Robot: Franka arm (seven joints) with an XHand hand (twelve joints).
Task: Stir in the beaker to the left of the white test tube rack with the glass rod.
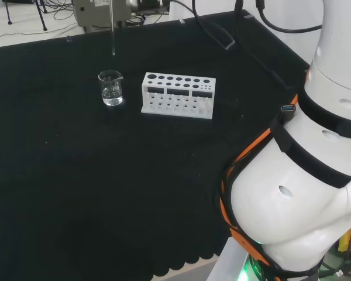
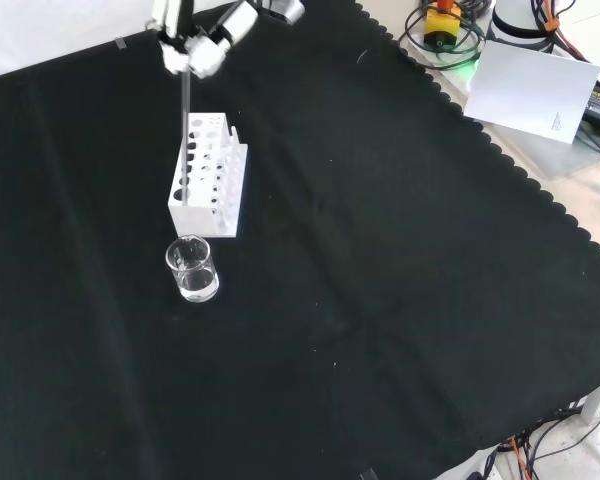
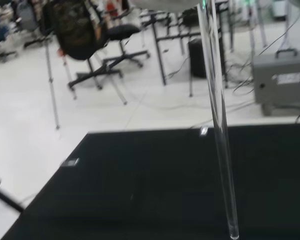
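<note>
Hand (image 2: 195, 45), at the front view's upper left, has its fingers pinched round the glass rod (image 2: 185, 120). The rod hangs vertical, tip down, above the beaker (image 2: 192, 269) beside the white test tube rack (image 2: 210, 178).

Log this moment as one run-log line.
hand: shut on glass rod | rod: upright, above cloth, not in beaker | stirring: not begun

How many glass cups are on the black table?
1. The beaker stands just left of the white rack in the head view; in the front view it is in front of the rack. Clear glass is hard to see, so another could be missed.
</note>
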